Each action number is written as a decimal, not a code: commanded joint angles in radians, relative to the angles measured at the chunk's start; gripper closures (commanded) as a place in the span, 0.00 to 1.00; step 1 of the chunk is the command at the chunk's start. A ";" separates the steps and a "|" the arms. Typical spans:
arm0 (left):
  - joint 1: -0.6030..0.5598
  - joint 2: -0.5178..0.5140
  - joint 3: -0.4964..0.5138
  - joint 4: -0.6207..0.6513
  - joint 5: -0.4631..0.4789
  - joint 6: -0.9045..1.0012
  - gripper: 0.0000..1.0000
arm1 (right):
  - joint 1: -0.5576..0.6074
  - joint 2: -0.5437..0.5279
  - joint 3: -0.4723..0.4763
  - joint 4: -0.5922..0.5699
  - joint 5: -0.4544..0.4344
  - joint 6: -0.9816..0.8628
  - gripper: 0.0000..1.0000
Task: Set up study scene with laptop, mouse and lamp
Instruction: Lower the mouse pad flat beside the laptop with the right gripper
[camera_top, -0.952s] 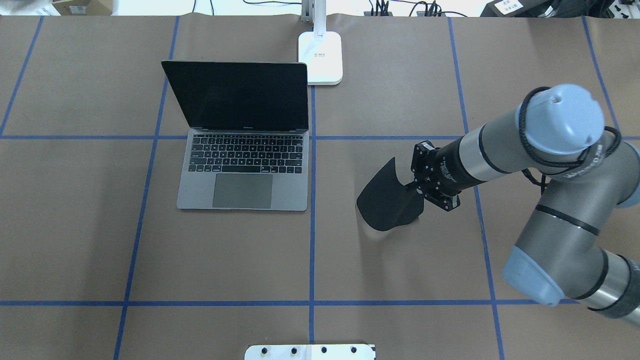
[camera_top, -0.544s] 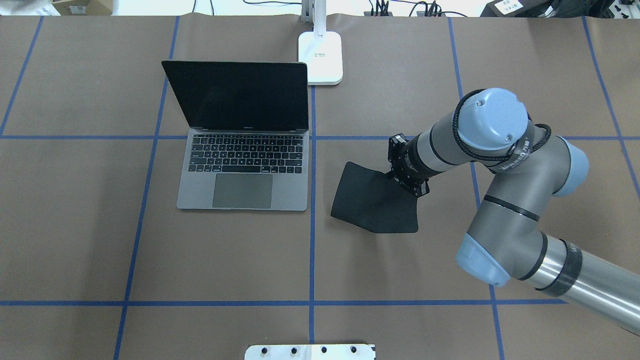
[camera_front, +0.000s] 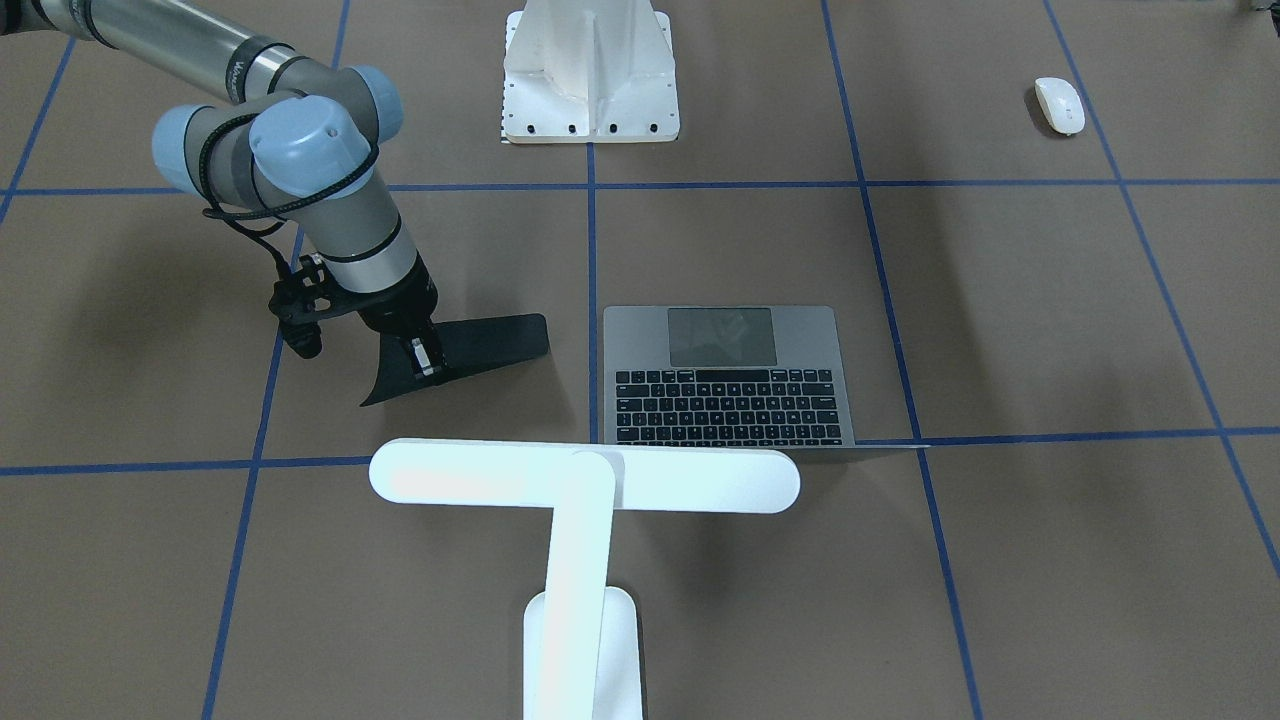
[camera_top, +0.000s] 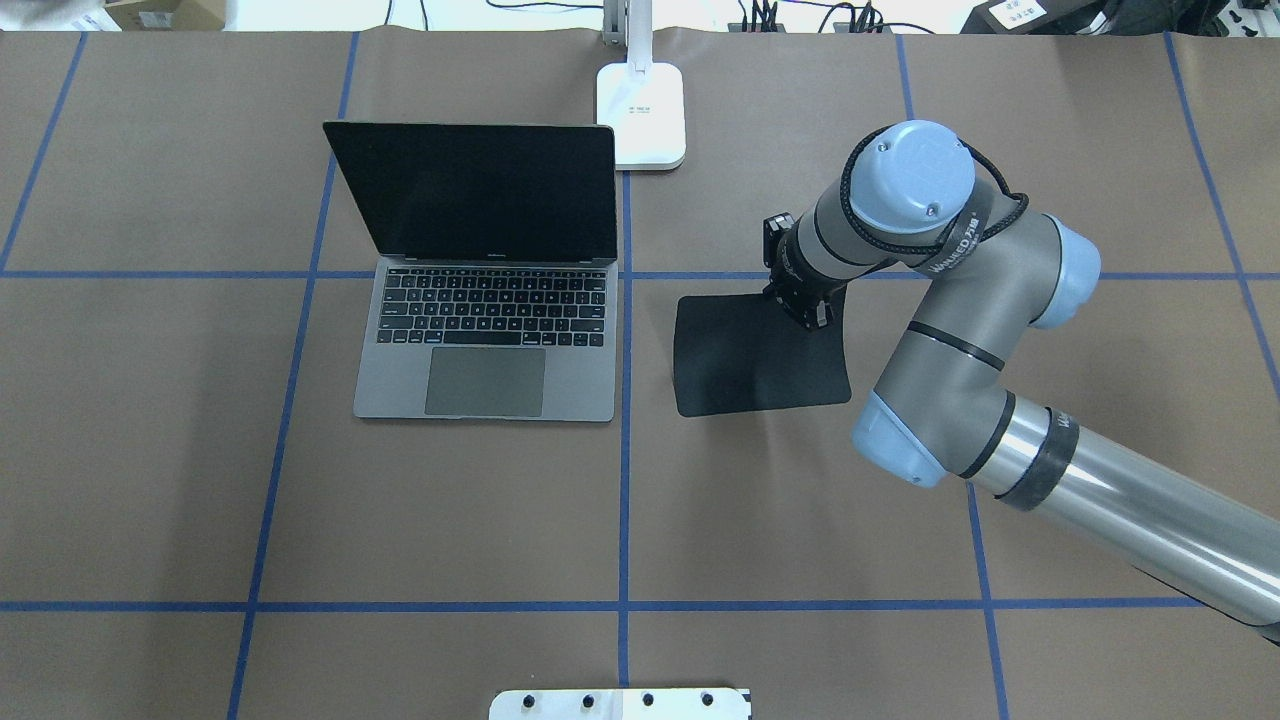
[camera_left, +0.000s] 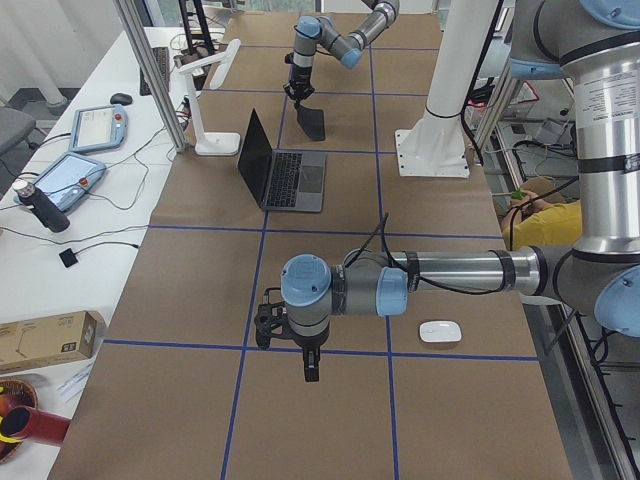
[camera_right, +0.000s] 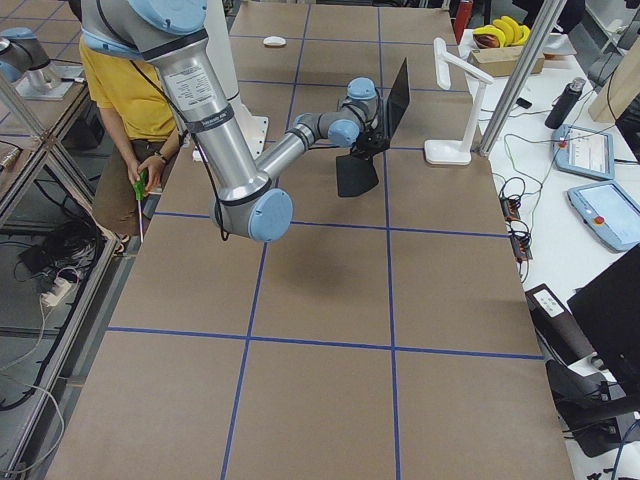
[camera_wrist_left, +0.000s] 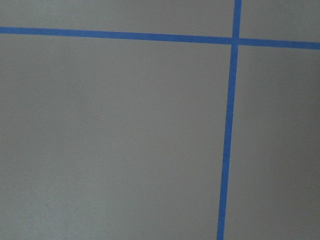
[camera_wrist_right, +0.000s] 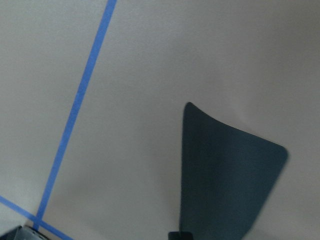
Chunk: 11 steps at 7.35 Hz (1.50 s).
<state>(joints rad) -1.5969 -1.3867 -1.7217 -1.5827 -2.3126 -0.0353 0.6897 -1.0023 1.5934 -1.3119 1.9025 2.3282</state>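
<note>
A: How many things sit on the table (camera_top: 150, 450)?
B: Five, one of each kind: one laptop (camera_top: 485, 340), one mouse (camera_front: 1059, 104), one lamp (camera_front: 584, 478), one black pad (camera_top: 750, 360) and one white pedestal (camera_front: 590, 60).
A: And robot arms?
B: Two: one right arm (camera_top: 950, 300), one left arm (camera_left: 450, 272).

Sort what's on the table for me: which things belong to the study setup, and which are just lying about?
Job: laptop, mouse, lamp; probably also the black pad, held by the right gripper beside the laptop.
Lying about: white pedestal; tablets off to one side.
</note>
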 joint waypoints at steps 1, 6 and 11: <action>0.000 0.000 0.001 0.001 -0.001 0.000 0.00 | 0.010 0.086 -0.108 0.006 -0.038 0.008 1.00; 0.000 0.000 0.014 -0.005 -0.001 0.000 0.00 | -0.033 0.159 -0.158 -0.004 -0.042 0.207 1.00; 0.000 0.000 0.014 -0.003 -0.002 0.000 0.00 | -0.013 0.154 -0.211 -0.003 -0.059 0.206 1.00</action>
<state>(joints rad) -1.5969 -1.3867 -1.7074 -1.5862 -2.3147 -0.0351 0.6726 -0.8477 1.3955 -1.3147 1.8452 2.5340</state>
